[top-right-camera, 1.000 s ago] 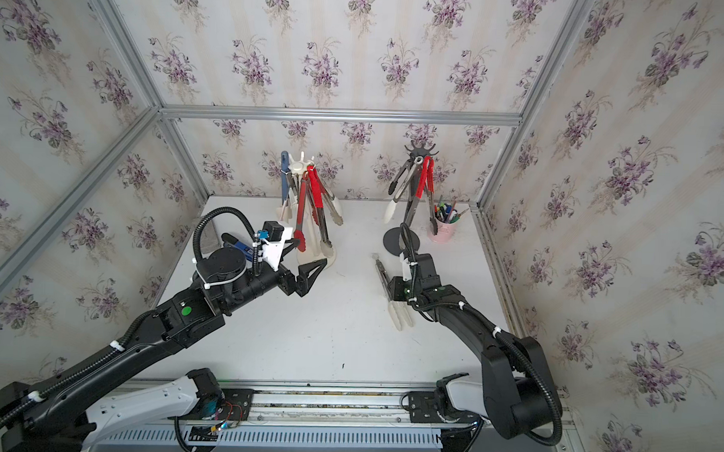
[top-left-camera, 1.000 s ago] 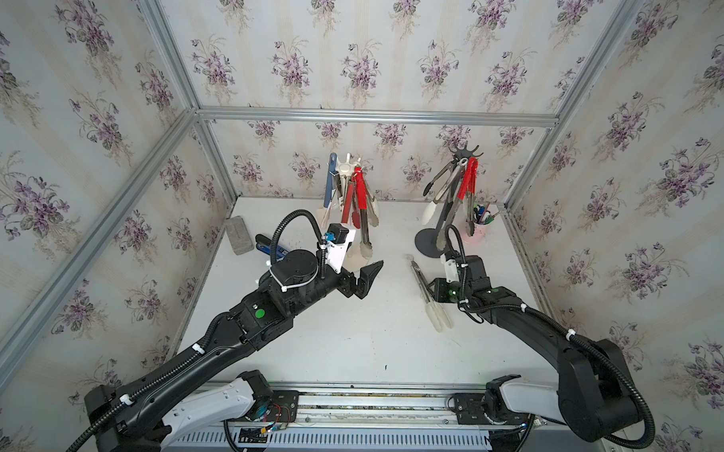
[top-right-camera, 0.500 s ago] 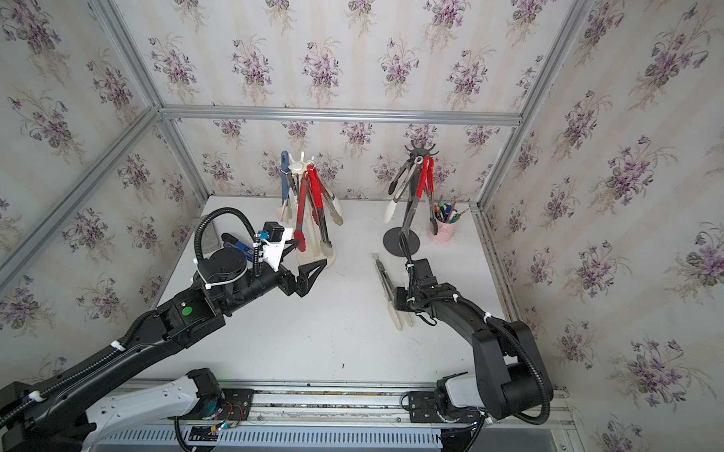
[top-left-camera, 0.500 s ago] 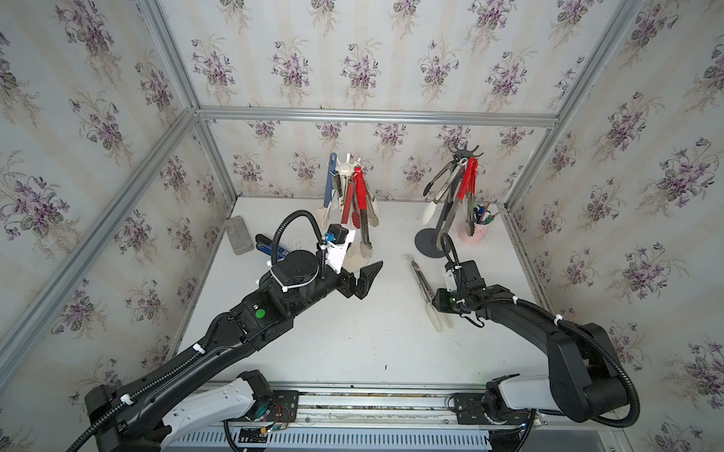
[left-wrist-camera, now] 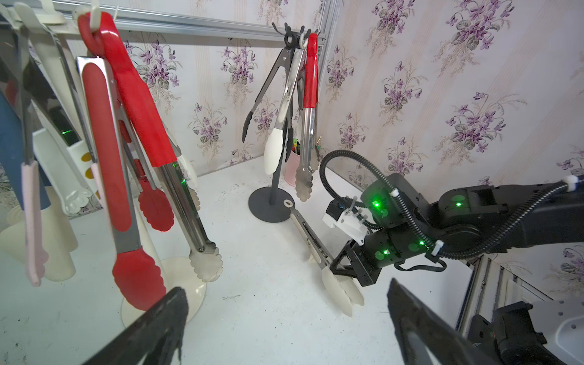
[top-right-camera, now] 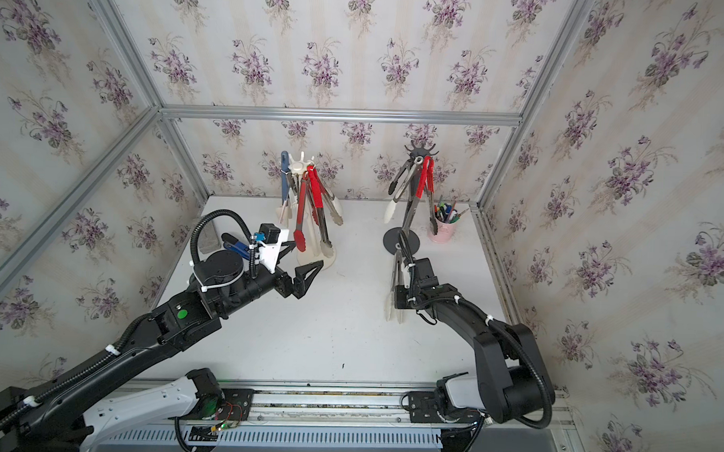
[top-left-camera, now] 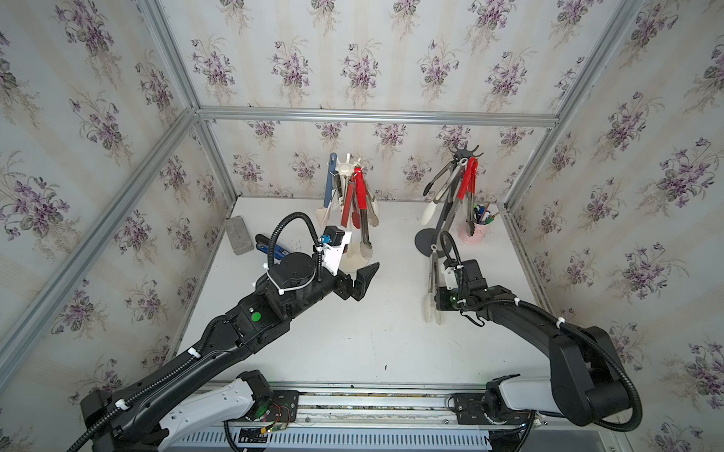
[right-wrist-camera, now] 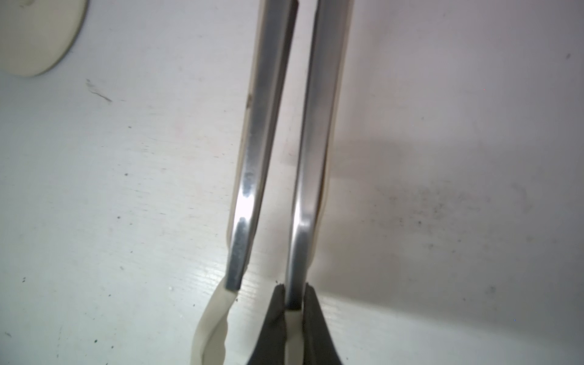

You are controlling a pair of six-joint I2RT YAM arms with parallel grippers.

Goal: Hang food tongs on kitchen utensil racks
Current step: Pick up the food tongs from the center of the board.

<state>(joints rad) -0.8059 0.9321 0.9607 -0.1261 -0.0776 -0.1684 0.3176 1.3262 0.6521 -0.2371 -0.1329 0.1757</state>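
The right gripper [right-wrist-camera: 293,300] has just pinched shut on one steel arm of the white-tipped tongs [top-left-camera: 433,285], so the grasp is made and the lift is due. They apparently still lie on the table [top-left-camera: 347,350], long axis front-to-back, ring end beside the base of the black rack [top-left-camera: 428,241], tips toward the robot. The left gripper [top-left-camera: 366,282] hangs wide open

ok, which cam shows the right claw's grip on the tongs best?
Right wrist: the right claw is shut on one steel arm of the white-tipped tongs. Left wrist shows the whole tongs, grip small. In both top views the grip is mostly hidden.
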